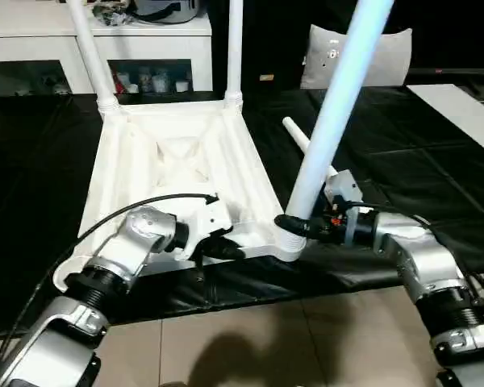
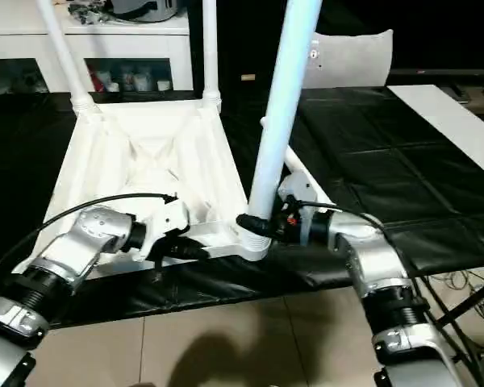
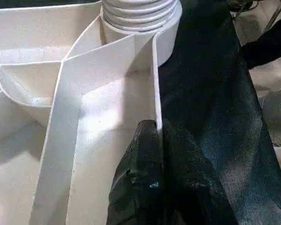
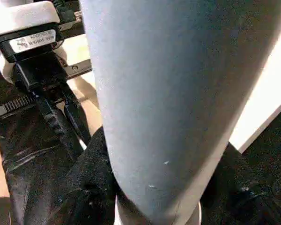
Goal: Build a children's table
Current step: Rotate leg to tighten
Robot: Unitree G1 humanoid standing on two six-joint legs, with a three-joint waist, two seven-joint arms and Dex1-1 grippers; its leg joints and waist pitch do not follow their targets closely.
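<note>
White label (image 4: 32,41), print unreadable; left fingers (image 3: 145,154) clamped on tabletop rim (image 3: 155,84); right fingers (image 4: 91,187) around leg (image 4: 178,93).

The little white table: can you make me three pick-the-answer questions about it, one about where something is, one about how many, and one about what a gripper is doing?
1. Where does the loose leg lie?
A. On the black cover beside the upside-down top
B. On the floor
C. Inside the cabinet

2. How many legs stand up from the corners of the top?
A. One
B. Three
C. Four

3. What is the right gripper doing?
A. Hanging open in the air
B. Clamped around the near leg by its base
C. Pinching the cable

Answers:
1. A, it lies flat on the black cover, right of the top.
2. B, two at the far corners, one near.
3. B, its black fingers hug the leg's base.
</note>
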